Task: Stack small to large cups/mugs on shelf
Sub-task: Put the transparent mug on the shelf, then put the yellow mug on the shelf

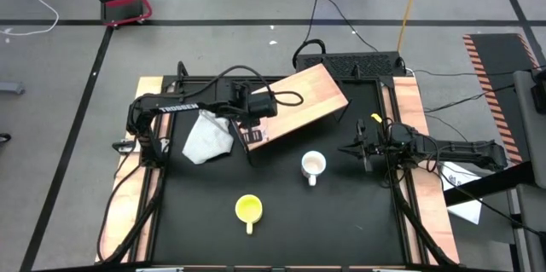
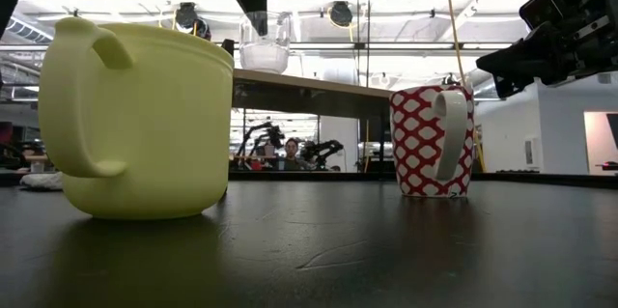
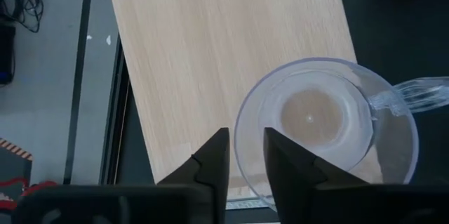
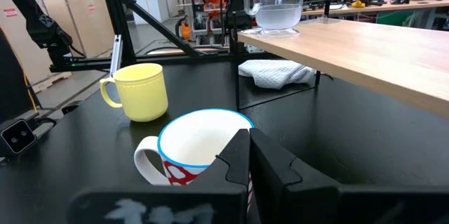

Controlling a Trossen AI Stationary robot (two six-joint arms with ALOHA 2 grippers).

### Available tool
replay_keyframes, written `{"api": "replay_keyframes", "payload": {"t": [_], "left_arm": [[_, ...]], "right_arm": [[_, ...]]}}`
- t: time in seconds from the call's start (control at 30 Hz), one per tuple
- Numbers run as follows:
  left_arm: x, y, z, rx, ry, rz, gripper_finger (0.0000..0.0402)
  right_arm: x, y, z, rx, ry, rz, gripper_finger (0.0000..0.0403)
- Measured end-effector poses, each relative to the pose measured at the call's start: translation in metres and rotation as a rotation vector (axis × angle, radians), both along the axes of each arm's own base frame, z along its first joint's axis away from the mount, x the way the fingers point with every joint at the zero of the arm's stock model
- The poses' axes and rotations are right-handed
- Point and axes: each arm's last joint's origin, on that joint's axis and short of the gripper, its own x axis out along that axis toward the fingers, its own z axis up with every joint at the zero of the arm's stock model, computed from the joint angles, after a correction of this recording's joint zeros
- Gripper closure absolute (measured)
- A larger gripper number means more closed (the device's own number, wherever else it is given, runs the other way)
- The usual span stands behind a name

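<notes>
left tool point(image 3: 245, 155): straddling the glass cup's point(image 3: 326, 129) rim, fingers parted
glass cup: sitting on shelf point(image 1: 299, 101)
right tool point(image 4: 247, 155): clenched, waiting at 3 o'clock

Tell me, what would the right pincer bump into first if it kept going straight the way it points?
Probably the white mug: it sits right in front of the shut right pincer. How far off is hard to judge.
</notes>
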Motion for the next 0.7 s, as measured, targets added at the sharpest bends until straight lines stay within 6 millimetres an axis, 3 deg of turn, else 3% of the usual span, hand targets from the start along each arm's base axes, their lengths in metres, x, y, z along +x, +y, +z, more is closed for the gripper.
{"api": "replay_keyframes", "payload": {"t": [0.3,0.5,0.6,0.7], "left_arm": [[-0.012,0.000,0.018,0.042,-0.060,-0.024,0.0279],[-0.044,-0.003,0.053,0.069,-0.186,0.002,0.0277],[-0.064,-0.006,0.070,0.055,-0.256,0.017,0.0290],[-0.083,-0.017,0.086,0.073,-0.325,0.007,0.0335]], "right_arm": [[0.000,0.000,0.000,0.000,0.000,0.000,0.0403],[0.000,0.000,0.000,0.000,0.000,0.000,0.0403],[0.000,0.000,0.000,-0.001,0.000,0.000,0.0403],[0.000,0.000,0.000,-0.001,0.001,0.000,0.0403]]}}
